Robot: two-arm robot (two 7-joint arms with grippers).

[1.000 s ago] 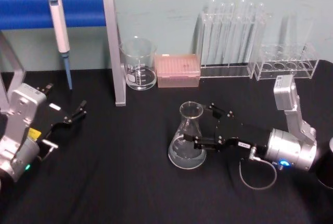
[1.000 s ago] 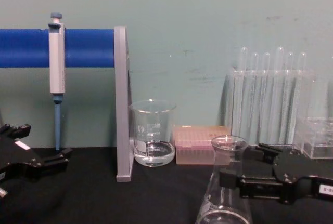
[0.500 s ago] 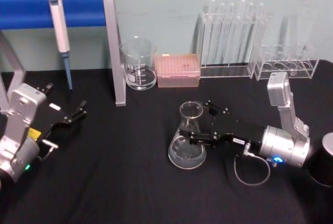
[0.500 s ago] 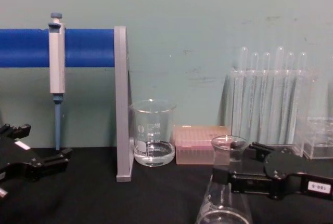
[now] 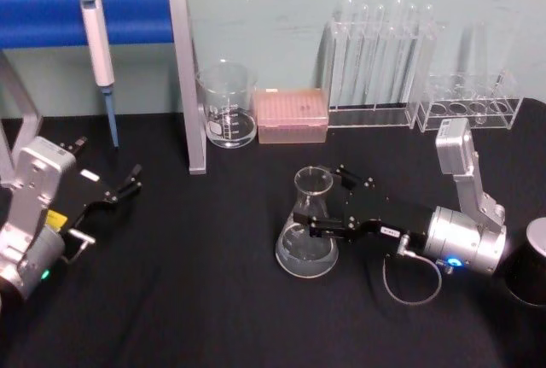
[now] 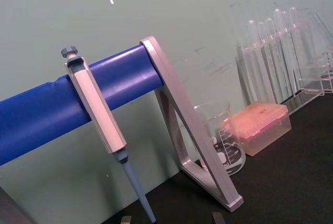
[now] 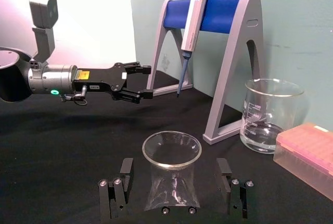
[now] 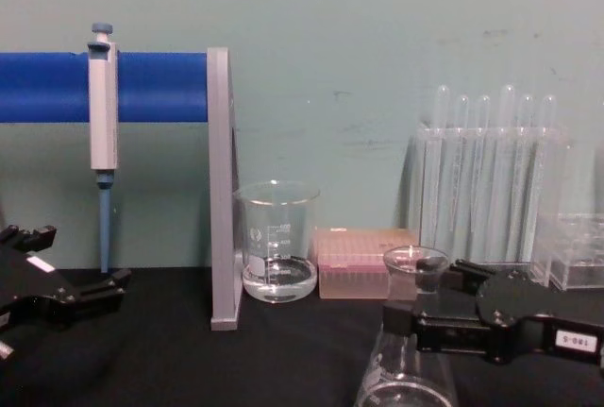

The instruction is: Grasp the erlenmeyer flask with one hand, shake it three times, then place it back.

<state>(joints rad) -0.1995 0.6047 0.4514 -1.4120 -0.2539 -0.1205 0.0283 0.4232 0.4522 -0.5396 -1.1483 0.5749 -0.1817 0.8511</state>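
The clear erlenmeyer flask (image 5: 309,227) stands upright on the black table, just right of centre, with a little liquid in its base. My right gripper (image 5: 326,201) reaches in from the right at neck height and is open. Its black fingers (image 7: 125,174) sit on either side of the flask (image 7: 171,156), with a small gap to the glass on both sides. In the chest view the flask (image 8: 411,355) stands low right, with the right gripper (image 8: 427,317) level with its neck. My left gripper (image 5: 119,189) is parked open at the left, far from the flask.
A glass beaker (image 5: 227,105) and a pink tip box (image 5: 292,115) stand at the back. Behind the right arm are a test tube rack (image 5: 380,61) and a second clear rack (image 5: 473,103). A blue pipette stand (image 5: 183,78) holds a pipette (image 5: 98,43). A black object (image 5: 531,274) sits at the right edge.
My right arm has slid a little to the left, bringing its fingers farther around the flask's neck. The flask and the left arm have not moved.
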